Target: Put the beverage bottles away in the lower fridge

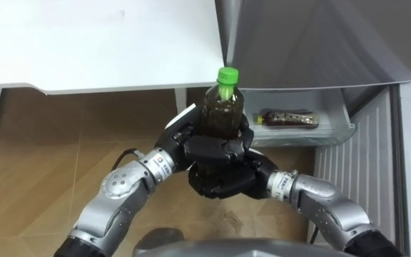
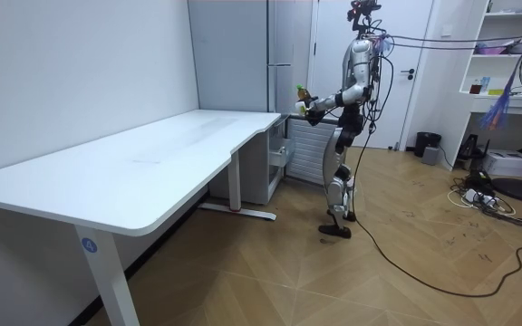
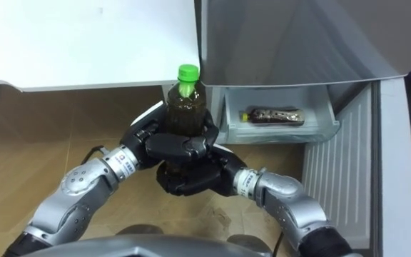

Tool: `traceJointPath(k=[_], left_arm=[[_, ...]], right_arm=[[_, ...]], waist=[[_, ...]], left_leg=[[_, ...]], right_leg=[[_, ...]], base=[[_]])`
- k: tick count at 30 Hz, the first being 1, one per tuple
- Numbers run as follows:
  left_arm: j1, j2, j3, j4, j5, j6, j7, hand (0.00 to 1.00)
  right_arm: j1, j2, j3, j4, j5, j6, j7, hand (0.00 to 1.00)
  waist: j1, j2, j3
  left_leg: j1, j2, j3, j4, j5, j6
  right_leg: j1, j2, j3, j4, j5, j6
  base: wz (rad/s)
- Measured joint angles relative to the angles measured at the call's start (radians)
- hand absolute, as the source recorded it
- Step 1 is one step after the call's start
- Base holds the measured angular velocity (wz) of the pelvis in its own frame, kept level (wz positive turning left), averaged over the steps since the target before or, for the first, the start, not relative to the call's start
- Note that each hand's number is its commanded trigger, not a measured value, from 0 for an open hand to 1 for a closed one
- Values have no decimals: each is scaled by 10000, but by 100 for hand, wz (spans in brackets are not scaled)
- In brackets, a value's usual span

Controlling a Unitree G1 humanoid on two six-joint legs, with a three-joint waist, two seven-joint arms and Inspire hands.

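A drink bottle [image 1: 222,107] with dark liquid and a green cap stands upright in front of my chest, held in both hands. My left hand [image 1: 182,135] wraps it from the left, its fingers curled across the front. From below and the right, my right hand [image 1: 227,180] cups the base with curled fingers. The bottle [image 3: 185,107] is just left of the open lower fridge drawer [image 1: 337,132]. A second dark bottle [image 1: 287,119] lies on its side in that drawer. In the room view I stand upright at the fridge [image 2: 243,54], the bottle [image 2: 303,93] raised before me.
The white desk [image 1: 98,43] reaches in from the left, its corner close to the bottle. The grey fridge body [image 1: 312,43] rises above the drawer. The open fridge door [image 1: 380,171] stands at my right. Wooden floor lies below.
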Motion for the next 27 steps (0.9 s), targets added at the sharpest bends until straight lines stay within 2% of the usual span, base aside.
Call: traceJointPath(k=[18, 27], left_arm=[[-44, -39, -30, -10, 9, -16, 8, 0], [-81, -23, -16, -381, 15, -44, 279, 0]], right_arm=[[22, -5, 97, 1, 219, 5, -9, 100], [77, -4, 205, 0, 932, -9, 7, 100]], waist=[[-4, 44, -1], [54, 38, 1]], left_leg=[[74, -4, 0, -20, 1, 1], [83, 0, 32, -82, 1, 1]], right_leg=[[37, 3, 29, 15, 0, 0], [53, 15, 107, -22, 0, 1]], base=[[0], [0]])
